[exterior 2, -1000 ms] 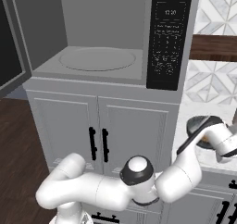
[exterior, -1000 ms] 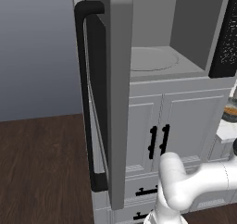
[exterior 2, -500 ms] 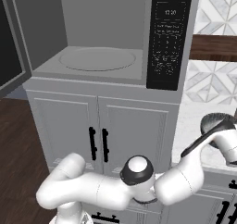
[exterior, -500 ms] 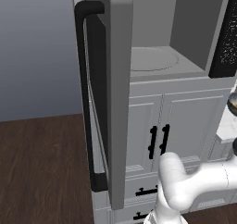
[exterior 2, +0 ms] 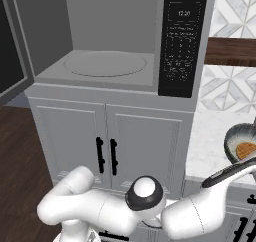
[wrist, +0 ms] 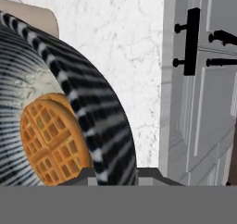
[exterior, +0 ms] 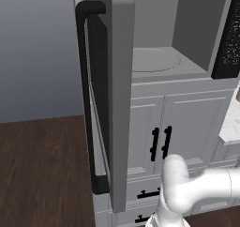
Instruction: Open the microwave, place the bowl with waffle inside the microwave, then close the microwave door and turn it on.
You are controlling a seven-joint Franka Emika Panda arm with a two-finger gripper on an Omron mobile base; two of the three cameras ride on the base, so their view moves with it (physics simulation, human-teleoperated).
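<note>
Closest in, the dark two-finger gripper (wrist: pixel 113 179) is clamped on the rim of the small striped grey bowl (wrist: pixel 69 102) holding a golden waffle (wrist: pixel 53 140) above the white marble counter (wrist: pixel 125 47). I'd keep it level and swing it across to the grey microwave (exterior 2: pixel 107 71), whose wide door (exterior: pixel 110 94) stands open.

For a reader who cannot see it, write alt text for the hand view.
A waffle lies in a bowl with a striped rim, seen close up at the left. Beyond it lies a white speckled counter, with grey cabinet doors at the right.

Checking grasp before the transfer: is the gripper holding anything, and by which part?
The bowl with the waffle, gripped at its rim.
</note>
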